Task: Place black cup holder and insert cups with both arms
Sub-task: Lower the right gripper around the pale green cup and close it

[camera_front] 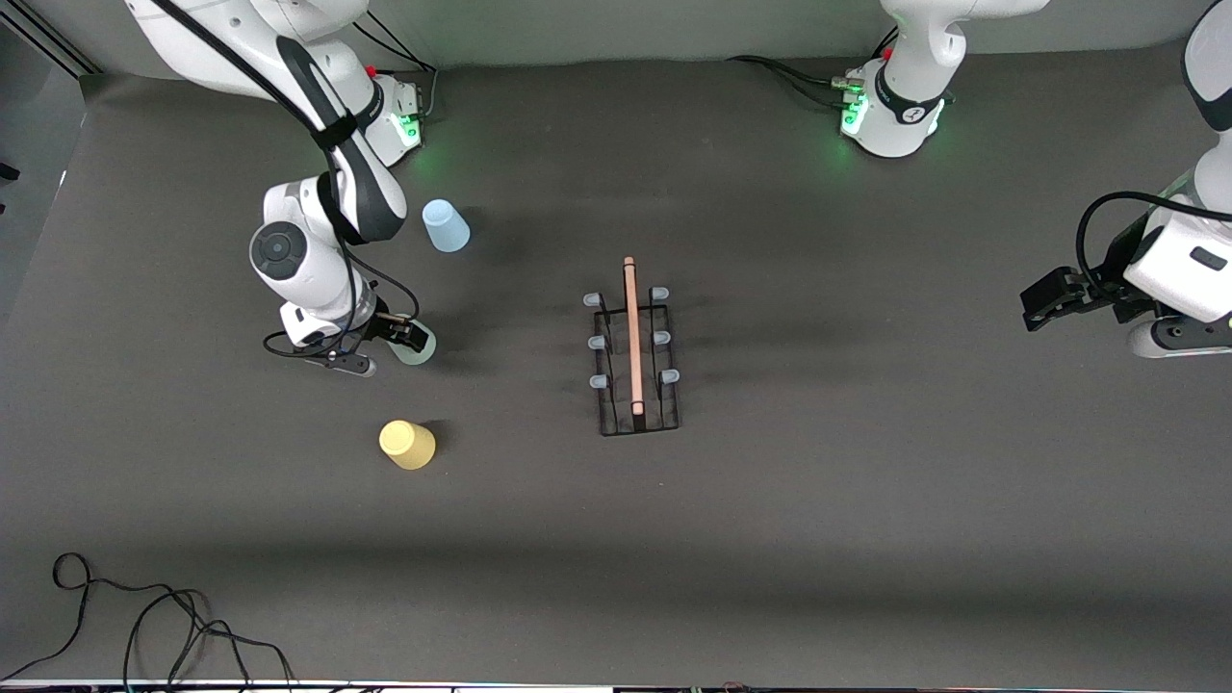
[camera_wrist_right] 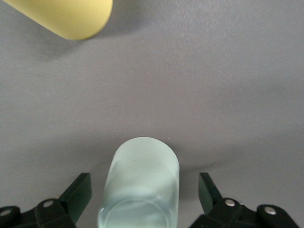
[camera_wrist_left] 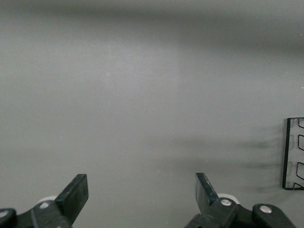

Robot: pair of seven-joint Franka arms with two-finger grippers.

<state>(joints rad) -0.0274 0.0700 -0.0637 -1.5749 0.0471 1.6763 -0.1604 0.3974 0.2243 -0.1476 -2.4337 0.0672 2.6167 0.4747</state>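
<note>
The black cup holder (camera_front: 635, 361) stands mid-table, its wooden rod handle (camera_front: 632, 332) running along its length. One end of the holder (camera_wrist_left: 294, 154) shows at the edge of the left wrist view. My right gripper (camera_front: 397, 345) is low over the pale green cup (camera_front: 422, 348). In the right wrist view that green cup (camera_wrist_right: 140, 185) sits between the open fingers (camera_wrist_right: 78, 192) of the gripper (camera_wrist_right: 142, 194), with a gap on each side. The light blue cup (camera_front: 446, 226) and the yellow cup (camera_front: 408, 445) stand free. My left gripper (camera_front: 1044, 298) waits open (camera_wrist_left: 141, 192) over bare table at the left arm's end.
The yellow cup (camera_wrist_right: 66, 16) shows at the edge of the right wrist view. Loose black cables (camera_front: 144, 616) lie near the table's front edge at the right arm's end. The green-lit arm bases (camera_front: 890, 115) stand along the farthest edge from the front camera.
</note>
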